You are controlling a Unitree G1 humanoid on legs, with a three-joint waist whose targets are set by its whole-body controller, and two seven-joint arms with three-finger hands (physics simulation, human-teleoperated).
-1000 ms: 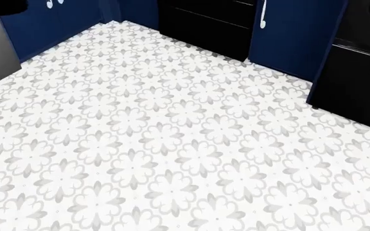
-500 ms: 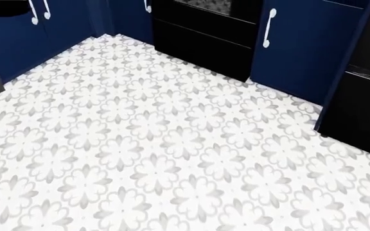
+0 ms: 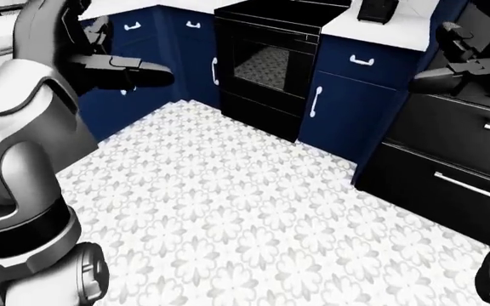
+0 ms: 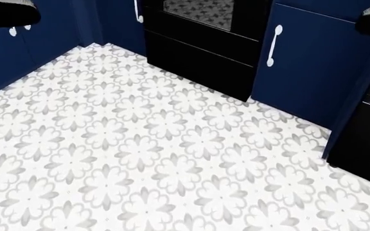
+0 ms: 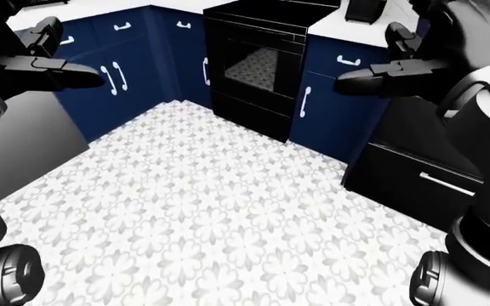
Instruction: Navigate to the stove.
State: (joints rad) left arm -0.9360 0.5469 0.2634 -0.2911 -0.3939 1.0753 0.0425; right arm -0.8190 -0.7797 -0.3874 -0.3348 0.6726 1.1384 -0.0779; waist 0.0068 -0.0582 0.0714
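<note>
The stove (image 3: 271, 64) stands at the far end of the kitchen, set between navy cabinets (image 3: 347, 108) under a white counter (image 3: 373, 29). It is a black, rigid, heavy fixed appliance with a glossy glass oven door, something to walk up to rather than lift; if touched at all, its door front would be the place. The floor (image 3: 228, 210) is flat patterned tile, open and likely smooth underfoot. The left hand (image 3: 130, 70) and right hand (image 5: 381, 76) are held forward, fingers spread apart, clasping nothing. Black drawers (image 3: 458, 166) flank the right.
</note>
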